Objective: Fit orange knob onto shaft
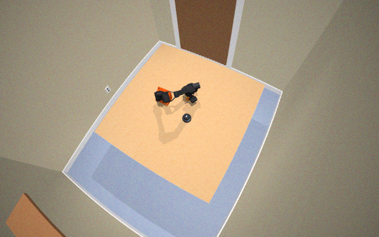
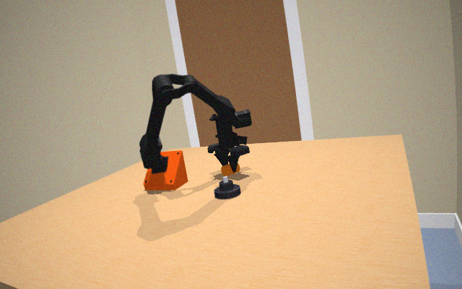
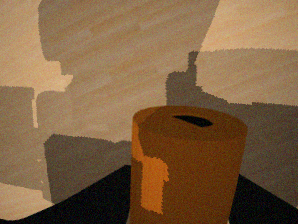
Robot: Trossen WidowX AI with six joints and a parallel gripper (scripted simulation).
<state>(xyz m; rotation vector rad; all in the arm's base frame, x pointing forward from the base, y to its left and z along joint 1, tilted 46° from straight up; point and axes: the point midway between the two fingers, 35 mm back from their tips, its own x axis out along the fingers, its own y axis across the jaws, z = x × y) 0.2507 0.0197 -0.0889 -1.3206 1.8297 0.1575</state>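
The orange knob (image 1: 188,98) (image 2: 226,170) (image 3: 187,160) is a cylinder lying on its side; a dark opening shows in its end face in the wrist view. Whether it touches the table cannot be told for certain. My gripper (image 2: 230,169) (image 3: 180,179) points down and is shut on the knob, with one black finger on each side. The round dark pedestal (image 1: 186,121) (image 2: 227,193) stands in front of the gripper in the exterior view. Its silver shaft (image 2: 225,178) points up and is bare. The shaft's flat side is too small to make out.
The orange arm base (image 1: 164,90) (image 2: 180,177) stands left of the pedestal on the wooden table (image 1: 210,154) (image 2: 299,231). The arm arches from it over to the knob. Arm shadows fall across the table around the pedestal and the knob.
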